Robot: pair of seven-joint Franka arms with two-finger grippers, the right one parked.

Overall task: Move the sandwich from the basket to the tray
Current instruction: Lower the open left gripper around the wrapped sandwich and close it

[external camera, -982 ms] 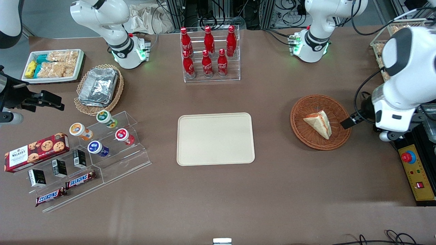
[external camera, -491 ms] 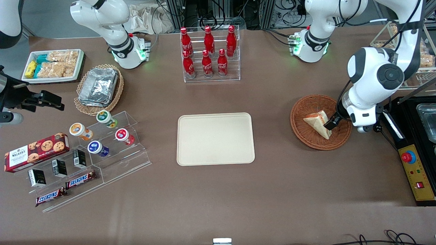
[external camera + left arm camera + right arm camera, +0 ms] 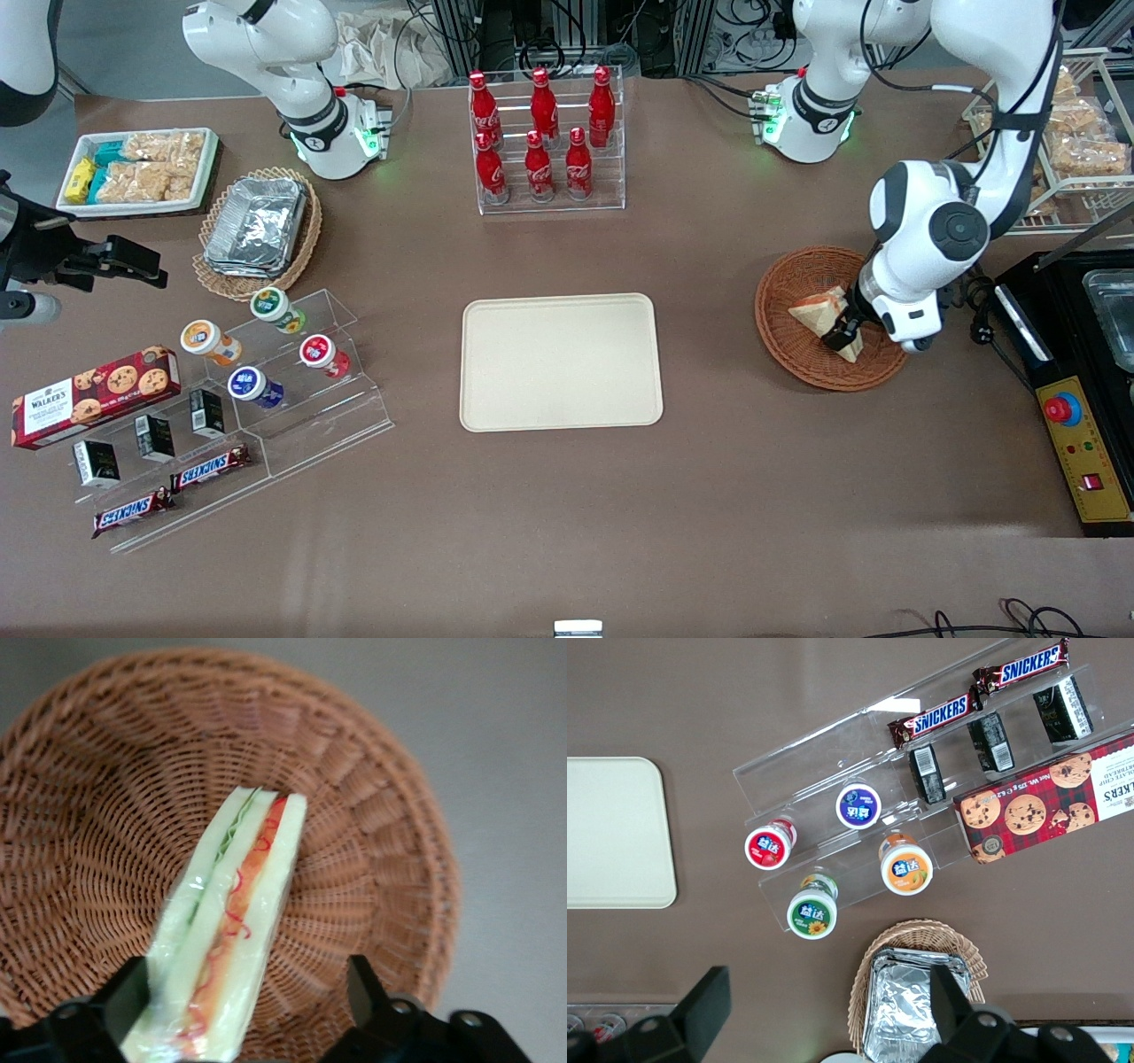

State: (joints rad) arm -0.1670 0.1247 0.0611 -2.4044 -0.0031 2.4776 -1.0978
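Observation:
The sandwich (image 3: 819, 309), a pale bread wedge with orange-red and green filling, lies in the round reddish-brown wicker basket (image 3: 788, 346) toward the working arm's end of the table. My left gripper (image 3: 840, 335) is still above the basket, over the sandwich's nearer end. In the left wrist view the gripper (image 3: 246, 997) is open. One finger (image 3: 120, 1001) is above the sandwich (image 3: 237, 912); the other stands apart over the basket's weave (image 3: 106, 788). The cream-beige tray (image 3: 561, 361) lies empty at the table's middle.
A clear rack of red bottles (image 3: 542, 137) stands farther from the camera than the tray. A black control box (image 3: 1085, 447) and a wire rack of bagged snacks (image 3: 1076, 146) flank the basket. Snack stands and a foil-filled tan basket (image 3: 257, 230) lie toward the parked arm's end.
My left arm has swung in from the table's edge over the basket and come down, so the open gripper now hangs above the sandwich's nearer end. The sandwich has not moved.

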